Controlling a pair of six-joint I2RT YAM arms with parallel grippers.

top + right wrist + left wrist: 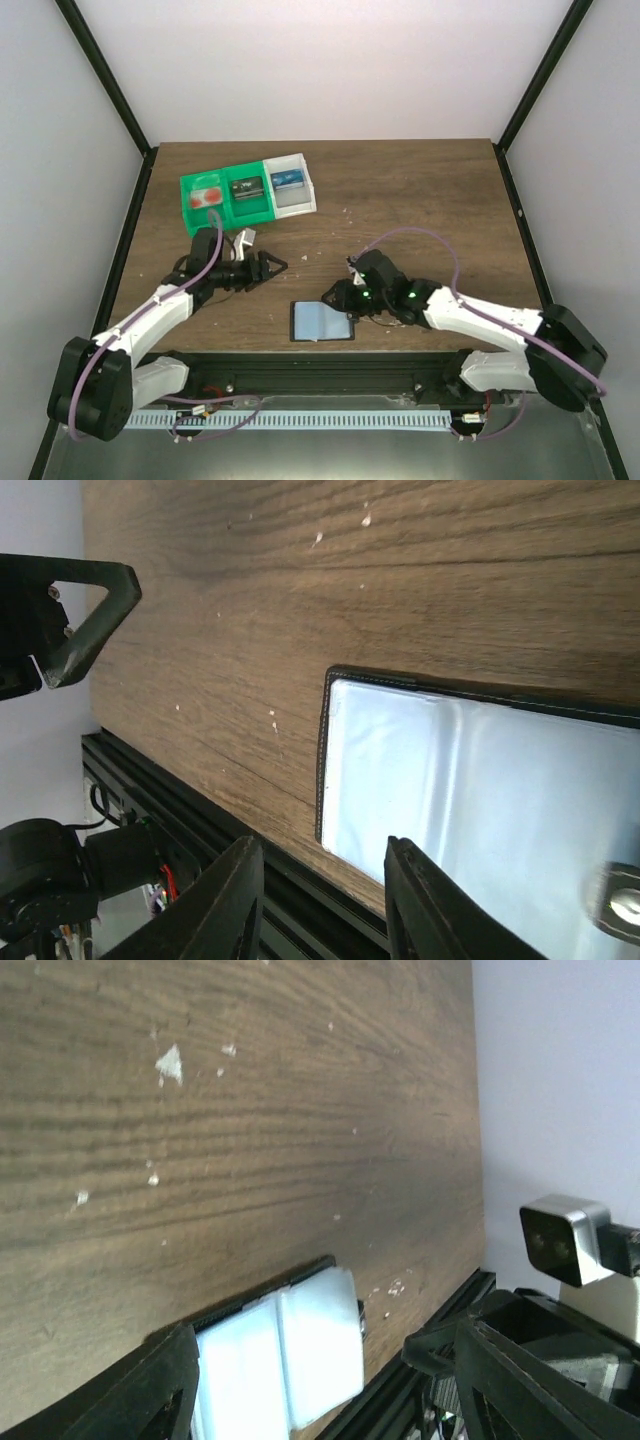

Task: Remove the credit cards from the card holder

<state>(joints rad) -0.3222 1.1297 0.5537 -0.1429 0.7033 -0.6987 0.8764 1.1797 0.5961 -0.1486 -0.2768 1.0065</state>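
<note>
Card holder (322, 321) lies open and flat at the near edge of the table (420, 200), between the two arms, blue-grey inner pockets facing up. No card edge shows in the pockets from either wrist view. Whether one remains tucked inside, cannot tell.

A red and pale credit card (207, 195) sits in the left green compartment of the tray (229, 200) at the far left. A black item (246, 188) is in the middle compartment and a blue item (286, 181) in the white one.

Left gripper (272, 266): fingers spread wide, nothing between them, hovering left of and beyond the holder, well apart from it.

Right gripper (335, 297): fingers parted, nothing pinched, poised just over the holder's far right corner. Right wrist view shows the stitched black border and a metal snap at the edge of frame.

Judgement: extraction looks mostly done, and the step in hand is a check or another reach into the pockets. Next move calls for the right fingers to go low along a pocket mouth and feel for a card edge, with the left arm pinning the holder so it does not slide off the near edge.
</note>
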